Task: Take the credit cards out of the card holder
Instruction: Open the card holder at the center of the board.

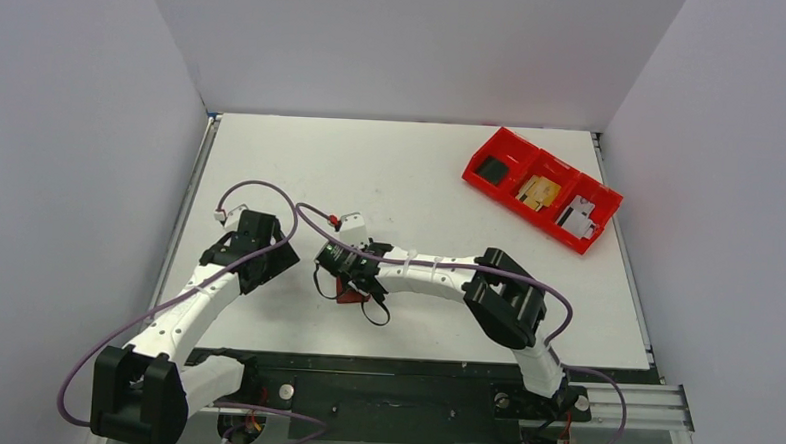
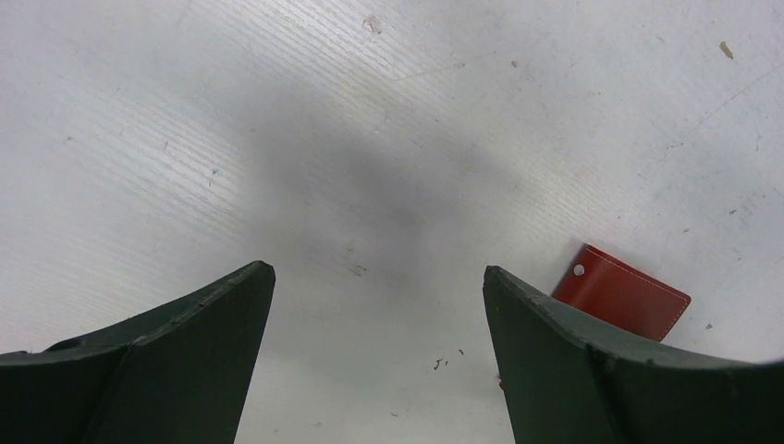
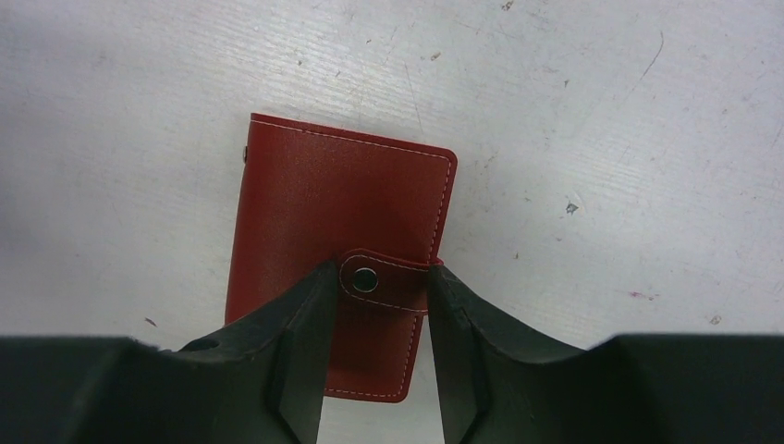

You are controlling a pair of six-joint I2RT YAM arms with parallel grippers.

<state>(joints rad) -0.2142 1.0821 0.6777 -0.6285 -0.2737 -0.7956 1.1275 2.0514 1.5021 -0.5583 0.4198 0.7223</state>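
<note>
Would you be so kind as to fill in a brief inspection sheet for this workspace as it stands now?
Surface: white table, scuffed and speckled in the wrist views.
Job's things: card holder lies flat and closed, with its snap strap fastened; credit cards not seen.
Clutter: red bin at the far right, with a small item in each of its three compartments.
Grippers: left gripper is open over bare table. Right gripper has one finger either side of the strap; a grip cannot be told.
Cables: purple cables loop along both arms.
Surroundings: plain white walls on three sides.
</note>
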